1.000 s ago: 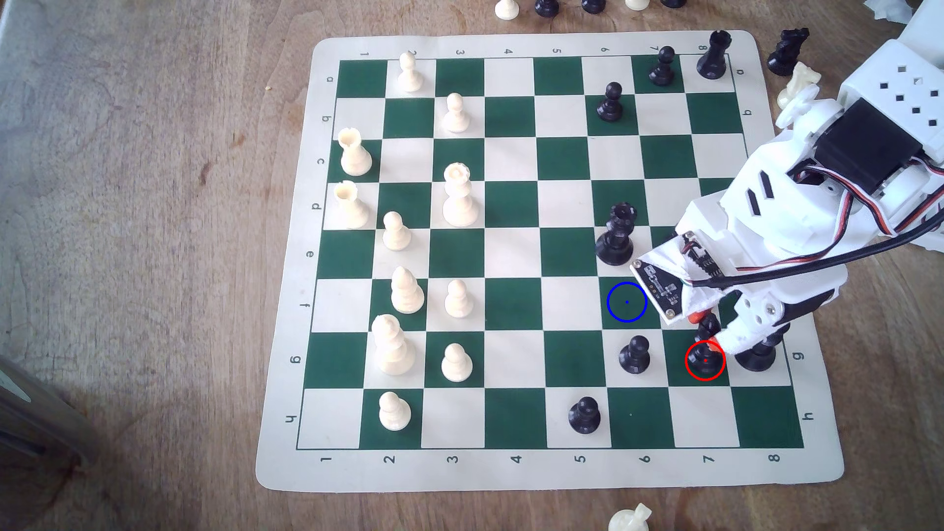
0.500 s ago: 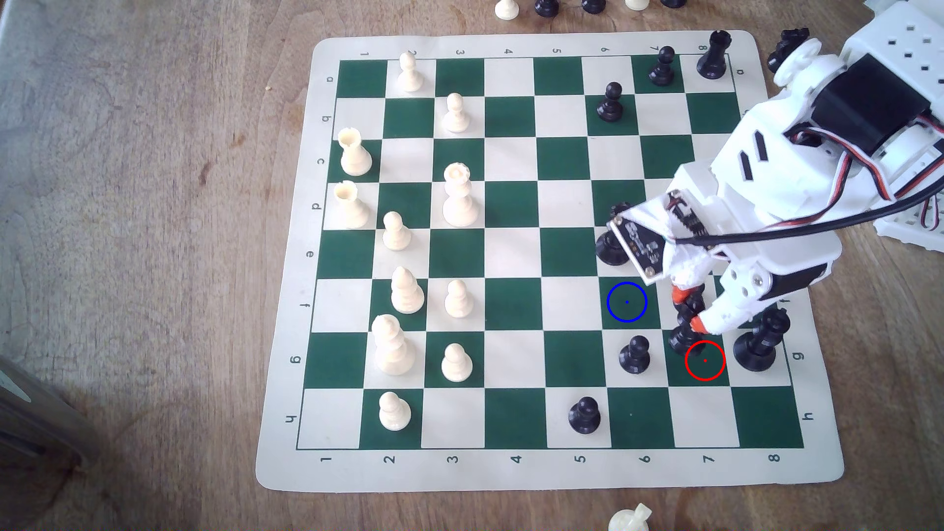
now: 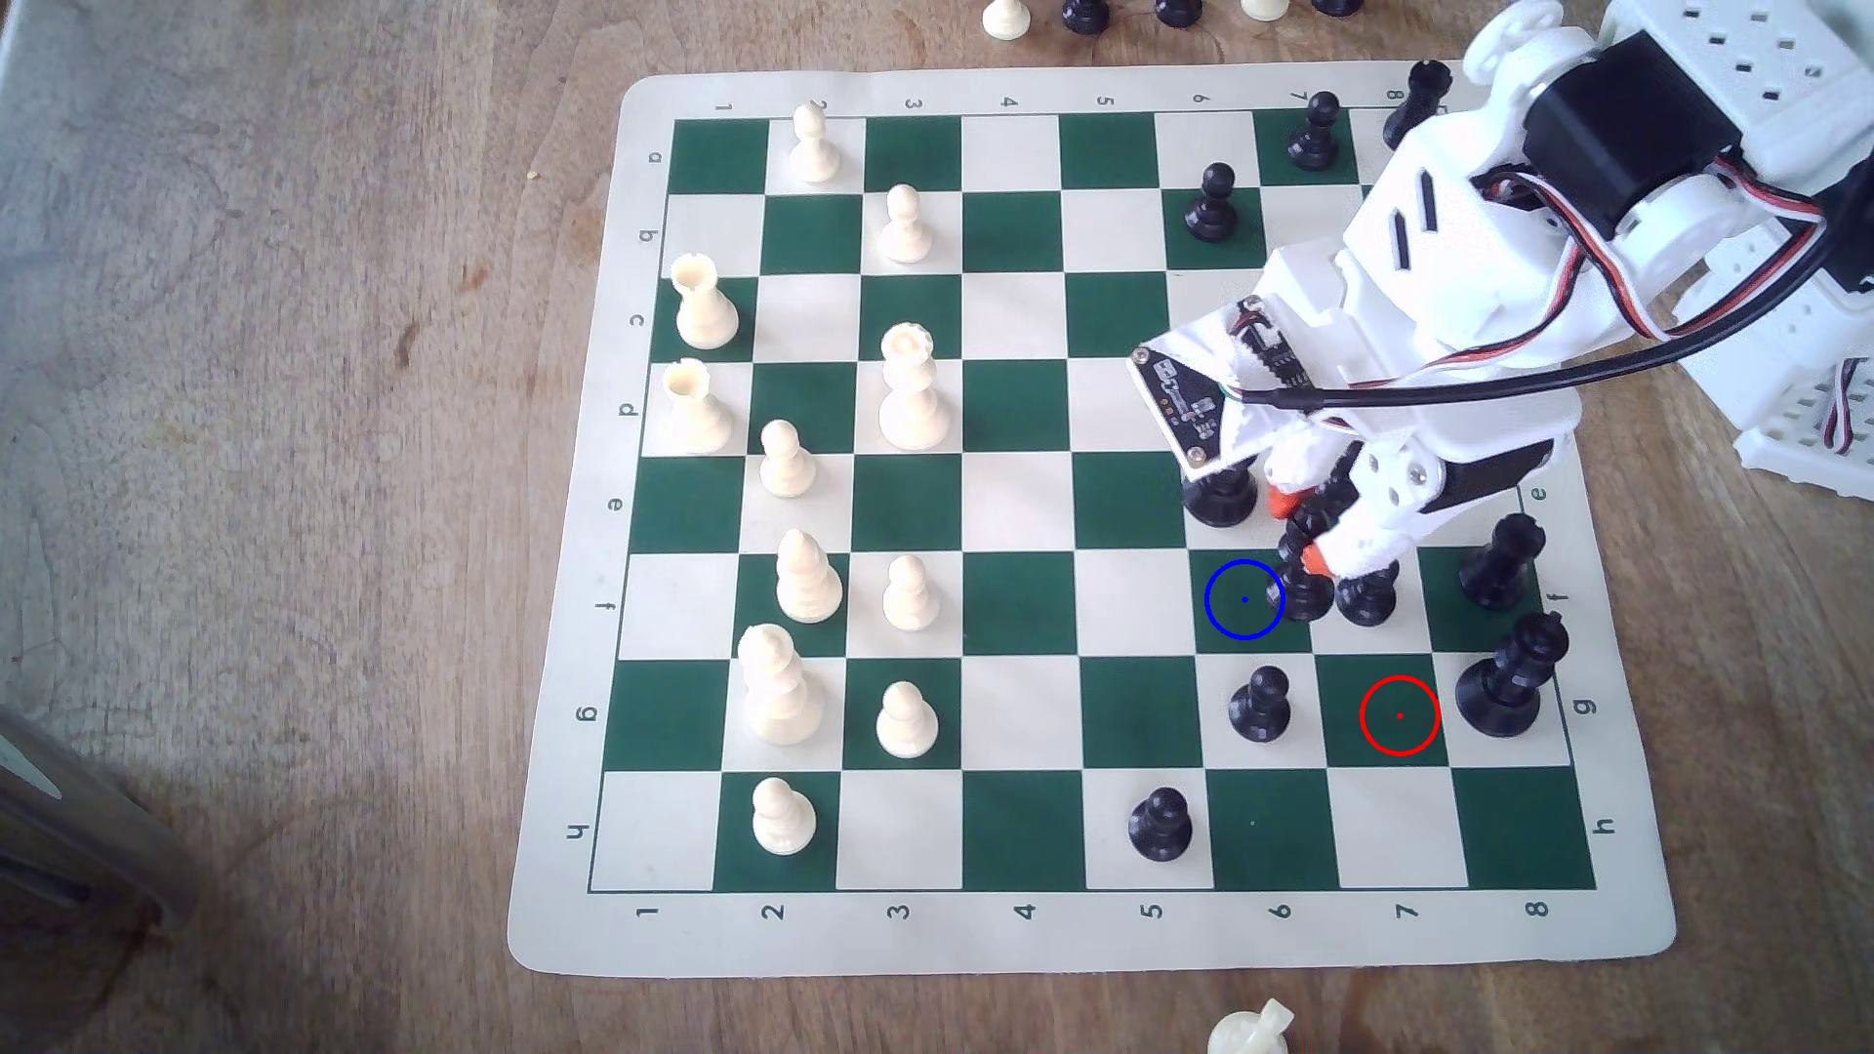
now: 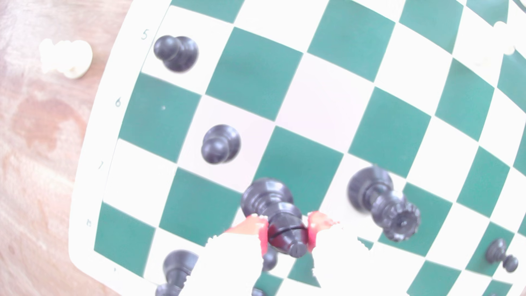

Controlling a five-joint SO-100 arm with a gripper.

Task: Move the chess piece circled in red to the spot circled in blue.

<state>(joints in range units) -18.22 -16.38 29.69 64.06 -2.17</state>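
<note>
Change: a second ago the chess piece [image 3: 1306,583] stood inside the red ring [image 3: 1399,716] with the gripper [image 3: 1301,529] around it; now the ringed green square lies bare, and arm and piece have travelled up the board in the exterior view, towards that view's left.
Piece now: held clear of the mat, its base hanging at the right edge of the spot [image 3: 1244,599] as the exterior view shows it, partly over the neighbouring cream square.
Gripper: clamped narrow on the chess piece's upper body [image 4: 284,224], one orange-tipped finger [image 4: 250,227] on each side; the wrist view is washed out, so the exact contact is hard to read.
Spot: dark green square with a thin blue ring and centre dot, nothing on it yet.
Neighbours: a black pawn [image 3: 1366,593] stands just beside the held piece on the exterior view's right; a tall black piece [image 3: 1220,497] sits under the wrist camera board.
Shapes: the piece is slim, glossy black plastic, with a collar, a rounded slotted tip and a wide round foot.
Surfaces: thin roll-up mat [image 3: 568,709] in cream and green, corners rounded, on grained wood [image 3: 254,405]; the arm is white printed plastic with black servos.
</note>
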